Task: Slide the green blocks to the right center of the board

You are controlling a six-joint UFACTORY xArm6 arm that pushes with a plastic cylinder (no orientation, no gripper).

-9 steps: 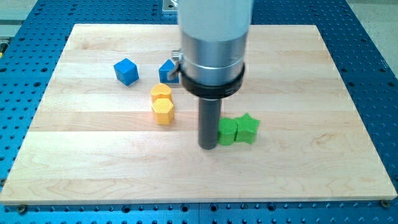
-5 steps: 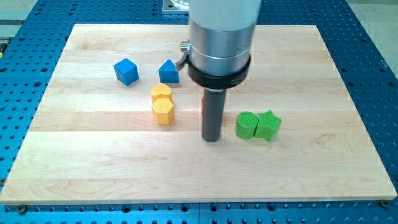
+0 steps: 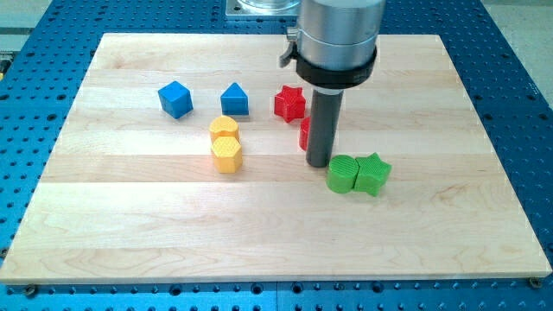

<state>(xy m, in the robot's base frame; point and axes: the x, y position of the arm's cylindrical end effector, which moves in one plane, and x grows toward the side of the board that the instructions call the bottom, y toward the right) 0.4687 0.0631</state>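
No readable text or markings.

A pale wooden board (image 3: 130, 233) lies on a blue perforated metal table (image 3: 34, 104) under even light.

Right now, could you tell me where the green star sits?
The green star sits right of the board's centre, touching the green cylinder on its left; my tip is just beyond that cylinder.

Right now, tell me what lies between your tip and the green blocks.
Nothing: in the camera view, my tip stands just upper-left of the green round block, which is beside the green star block.
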